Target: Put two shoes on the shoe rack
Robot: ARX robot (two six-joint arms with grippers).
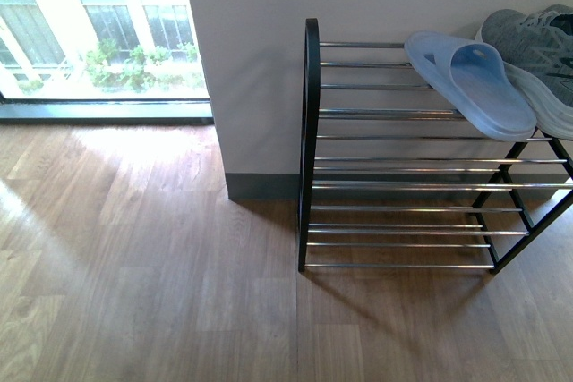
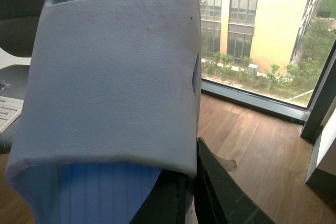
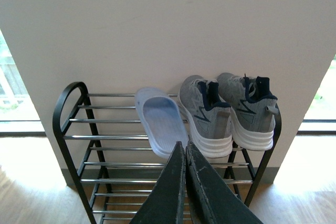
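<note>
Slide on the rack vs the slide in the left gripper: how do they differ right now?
The slide on the shoe rack top tier rests free on the chrome bars beside the grey sneakers; the slide in the left gripper is off the rack, filling the left wrist view. The racked one lies angled across the bars. Both are pale blue rubber, strap up.

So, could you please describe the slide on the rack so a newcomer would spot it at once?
Find the black shoe rack against the white wall. On its top tier, the pale blue slide lies left of two grey sneakers; it alone is smooth, open-toed rubber.
</note>
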